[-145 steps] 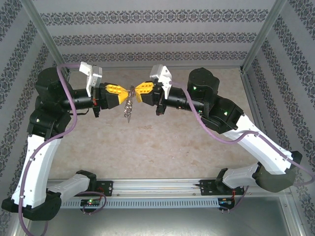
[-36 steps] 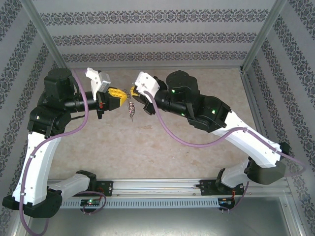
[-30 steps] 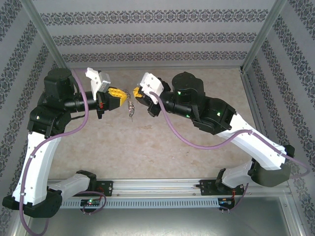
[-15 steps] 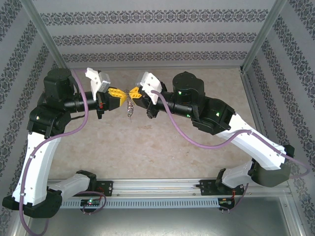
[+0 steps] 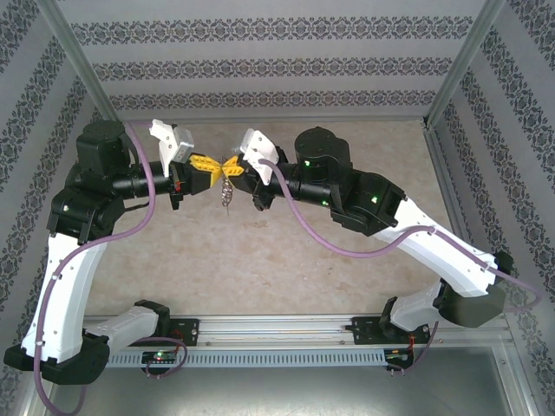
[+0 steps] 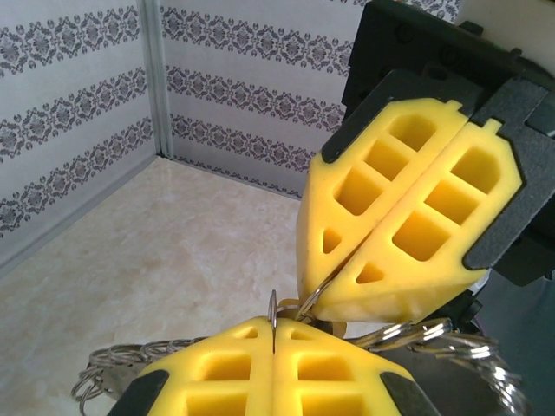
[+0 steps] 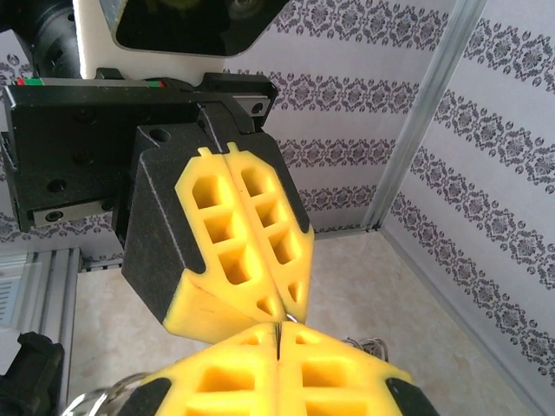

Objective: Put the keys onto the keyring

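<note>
Top external view: the left end effector point(image 5: 215, 165) and the right end effector point(image 5: 234, 163) meet tip to tip above the table point(image 5: 260, 260), both closed on the thin silvery keyring point(image 6: 273, 308); the small silver-grey metal keys point(image 5: 226, 193) hang below.

Robot lab test cell, patterned wallpaper panels point(image 5: 277, 65), aluminium posts point(image 5: 464, 61), beige tabletop point(image 5: 260, 260)

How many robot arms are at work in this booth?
2. The left arm is bolted at the near left, the right arm at the near right; their yellow fingers meet above the table, keys dangling below.
</note>
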